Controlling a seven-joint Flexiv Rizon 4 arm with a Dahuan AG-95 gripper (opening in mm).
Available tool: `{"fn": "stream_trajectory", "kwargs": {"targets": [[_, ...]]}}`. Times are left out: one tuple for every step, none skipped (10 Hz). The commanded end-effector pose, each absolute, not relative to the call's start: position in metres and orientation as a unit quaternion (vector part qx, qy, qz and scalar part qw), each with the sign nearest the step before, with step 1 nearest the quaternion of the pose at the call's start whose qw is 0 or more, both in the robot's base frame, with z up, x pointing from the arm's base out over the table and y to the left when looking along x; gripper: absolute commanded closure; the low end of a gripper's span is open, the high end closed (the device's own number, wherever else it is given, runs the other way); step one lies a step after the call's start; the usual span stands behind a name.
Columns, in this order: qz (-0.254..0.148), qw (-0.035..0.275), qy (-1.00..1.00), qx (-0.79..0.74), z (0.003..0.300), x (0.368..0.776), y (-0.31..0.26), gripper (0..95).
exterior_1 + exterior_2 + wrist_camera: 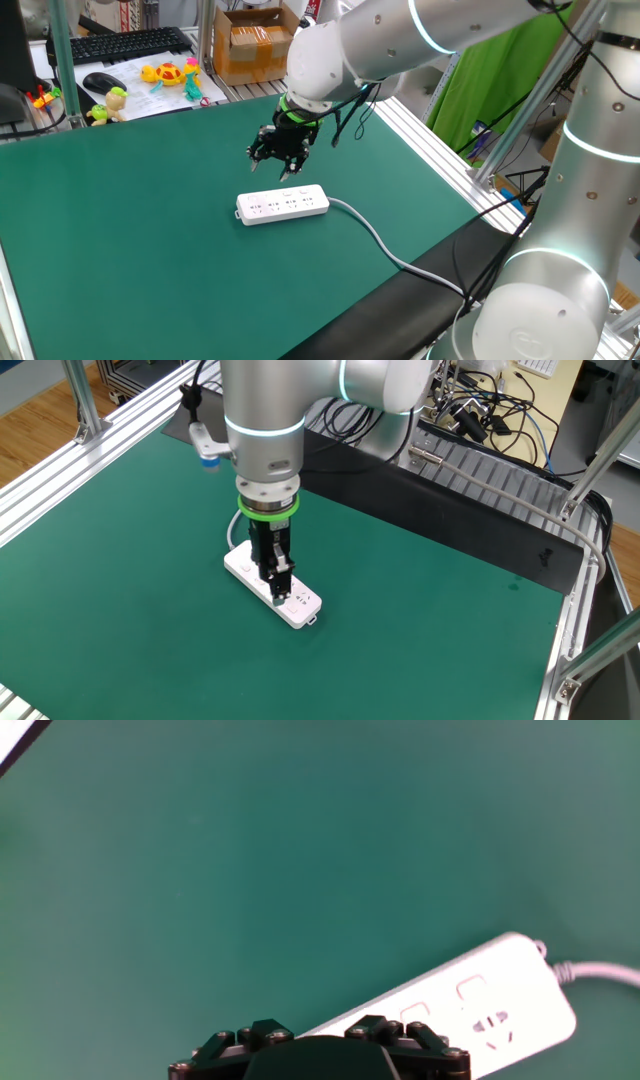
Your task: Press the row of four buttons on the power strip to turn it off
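You see the green table (120,230) with the arm (400,40) reaching in from the right. Power strip (283,203) lies flat mid-table, cable (375,235) trailing right. Gripper (281,160) hangs just above it, pointing down, holding nothing; the fingers are apart. Buttons (470,988) run along the strip's far edge.

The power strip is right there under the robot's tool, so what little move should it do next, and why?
Probably lower the tool straight down onto the nearest button. It hangs above the power strip, not touching it. The row of four buttons runs along the strip's far edge in one fixed view, about below the fingertips. The strip lies flat on the green table.
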State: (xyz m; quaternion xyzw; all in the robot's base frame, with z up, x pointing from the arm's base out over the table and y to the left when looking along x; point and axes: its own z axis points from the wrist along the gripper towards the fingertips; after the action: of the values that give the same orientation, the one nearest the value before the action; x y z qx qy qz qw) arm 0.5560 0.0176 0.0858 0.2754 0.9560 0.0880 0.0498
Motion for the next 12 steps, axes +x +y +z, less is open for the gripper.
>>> {"fn": "stream_trajectory", "kwargs": {"targets": [[0.071,0.062,0.974,0.208,0.099,0.545,0.019,38.0],[0.065,0.067,0.978,0.187,0.100,0.542,0.019,38.0],[0.059,0.071,0.982,0.167,0.101,0.540,0.020,38.0],[0.049,0.076,0.986,0.138,0.103,0.537,0.020,38.0],[0.043,0.079,0.988,0.125,0.103,0.537,0.020,38.0],[0.032,0.085,0.991,0.100,0.103,0.537,0.019,38.0],[0.020,0.089,0.993,0.078,0.102,0.537,0.018,38.0],[0.015,0.092,0.993,0.067,0.101,0.538,0.016,38.0],[0.009,0.096,0.994,0.047,0.099,0.538,0.012,38.0],[0.006,0.099,0.994,0.037,0.098,0.539,0.010,38.0],[0.004,0.104,0.994,0.021,0.095,0.540,0.005,38.0],[0.001,0.106,0.994,0.005,0.094,0.541,0.001,38.0]]}}
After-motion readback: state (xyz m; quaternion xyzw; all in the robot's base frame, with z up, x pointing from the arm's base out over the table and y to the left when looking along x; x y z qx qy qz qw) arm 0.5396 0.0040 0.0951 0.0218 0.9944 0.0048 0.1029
